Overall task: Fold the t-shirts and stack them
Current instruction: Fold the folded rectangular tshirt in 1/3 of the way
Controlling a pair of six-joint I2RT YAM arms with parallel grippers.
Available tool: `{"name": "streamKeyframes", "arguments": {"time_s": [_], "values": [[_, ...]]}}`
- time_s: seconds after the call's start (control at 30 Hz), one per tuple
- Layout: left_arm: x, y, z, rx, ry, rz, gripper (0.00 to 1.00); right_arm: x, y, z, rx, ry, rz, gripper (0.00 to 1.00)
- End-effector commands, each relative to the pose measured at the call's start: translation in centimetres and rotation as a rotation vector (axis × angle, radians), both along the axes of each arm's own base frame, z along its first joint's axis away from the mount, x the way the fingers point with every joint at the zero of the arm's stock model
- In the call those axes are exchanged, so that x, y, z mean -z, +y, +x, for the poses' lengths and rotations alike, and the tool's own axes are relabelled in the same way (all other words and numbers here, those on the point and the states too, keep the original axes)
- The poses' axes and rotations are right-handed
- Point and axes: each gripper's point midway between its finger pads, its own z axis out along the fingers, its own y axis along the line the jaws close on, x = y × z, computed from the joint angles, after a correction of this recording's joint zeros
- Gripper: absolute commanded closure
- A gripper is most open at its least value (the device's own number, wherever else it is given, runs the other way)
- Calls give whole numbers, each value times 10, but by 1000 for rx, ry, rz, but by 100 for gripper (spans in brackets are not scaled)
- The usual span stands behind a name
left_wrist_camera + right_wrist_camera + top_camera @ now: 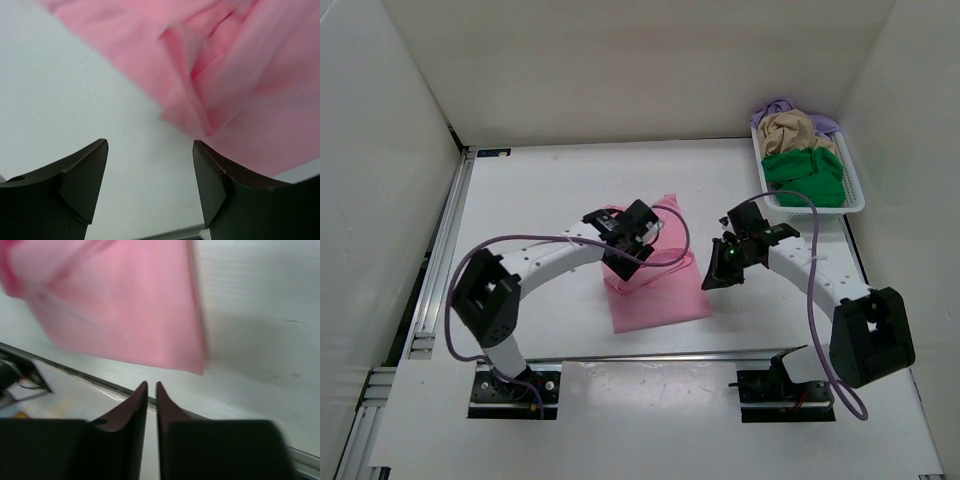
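White table [540, 200], pink t-shirt [655, 290] (partly folded) between wide-open left gripper [150, 185] and nearly closed, empty right gripper [151, 390].

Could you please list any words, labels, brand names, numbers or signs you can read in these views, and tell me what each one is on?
None: no view shows readable text.
The pink t-shirt, the shirts in the white basket and the table are all plain.
Both arms show no lettering; only a small green light glows on the right gripper.
The wrist views are blurred, showing only cloth, table and dark fingers.
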Motion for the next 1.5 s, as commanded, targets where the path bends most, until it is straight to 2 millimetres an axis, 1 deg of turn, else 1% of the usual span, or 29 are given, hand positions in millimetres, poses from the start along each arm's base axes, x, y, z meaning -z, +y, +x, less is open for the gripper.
{"name": "streamKeyframes", "arguments": {"time_s": [0.0, 0.03, 0.07, 0.13, 0.17, 0.23, 0.27, 0.3, 0.33, 0.4, 0.43, 0.47, 0.5, 0.6, 0.63, 0.67, 0.7, 0.73, 0.9, 0.97, 1.03, 1.07, 1.13, 1.17, 1.27, 1.3, 1.37, 1.4, 1.47], "values": [[11, -44, -2, 83, 12, -46, 20, -13, 23, 22, 69, -36, 122, 94], [12, -55, -2, 101, 14, -64, 20, -14, 29, 28, 71, -44, 150, 98], [22, -62, -8, 121, 49, -62, 20, -5, 32, 27, 77, -10, 157, 100], [28, -76, -9, 146, 52, -73, 20, 7, 41, 23, 99, 57, 203, 100], [37, -80, -8, 150, 62, -76, 22, 8, 46, 29, 106, 38, 234, 100], [43, -82, -4, 144, 54, -61, 22, 20, 48, 28, 146, 86, 240, 100], [49, -81, 3, 131, 29, -38, 22, 24, 51, 26, 144, 78, 249, 100], [48, -81, 7, 126, 12, -35, 22, 30, 52, 24, 141, 94, 252, 100], [56, -78, 7, 122, 15, -17, 22, 36, 49, 22, 158, 112, 237, 100], [63, -74, 13, 108, -5, 22, 22, 44, 46, 19, 168, 126, 213, 100], [59, -75, 16, 103, -23, 24, 23, 51, 44, 14, 171, 147, 202, 100], [63, -72, 18, 97, -26, 44, 23, 52, 42, 15, 175, 142, 193, 100], [58, -71, 24, 86, -57, 55, 23, 60, 40, 9, 175, 157, 169, 100], [60, -68, 26, 79, -67, 75, 23, 70, 33, -1, 163, 198, 122, 100], [56, -69, 27, 78, -74, 66, 23, 75, 31, -2, 157, 199, 105, 100], [50, -69, 27, 78, -83, 55, 23, 80, 28, -8, 160, 225, 91, 100], [50, -69, 27, 78, -83, 55, 23, 80, 27, -8, 149, 220, 89, 100], [44, -68, 26, 77, -93, 43, 23, 83, 25, -11, 154, 232, 73, 100], [39, -63, 22, 77, -89, 48, 23, 87, 22, -13, 143, 235, 54, 100], [35, -55, 27, 56, -89, 49, 22, 87, 21, -15, 144, 244, 48, 100], [32, -51, 35, 34, -101, 47, 22, 88, 20, -17, 136, 248, 43, 100], [32, -45, 40, 14, -101, 48, 22, 88, 20, -17, 136, 248, 43, 100], [37, -39, 47, -9, -99, 66, 22, 88, 19, -17, 128, 244, 43, 100], [46, -35, 49, -19, -83, 84, 22, 89, 18, -16, 131, 240, 35, 100], [49, -26, 66, -63, -86, 93, 23, 87, 19, -15, 131, 232, 39, 100], [41, -26, 76, -83, -105, 73, 23, 87, 19, -15, 131, 231, 39, 100], [33, -26, 89, -106, -125, 53, 23, 85, 18, -16, 122, 227, 39, 100], [30, -22, 99, -129, -134, 45, 23, 85, 18, -16, 122, 227, 39, 100], [17, -24, 115, -153, -167, 14, 23, 85, 19, -20, 114, 235, 34, 100]]}}
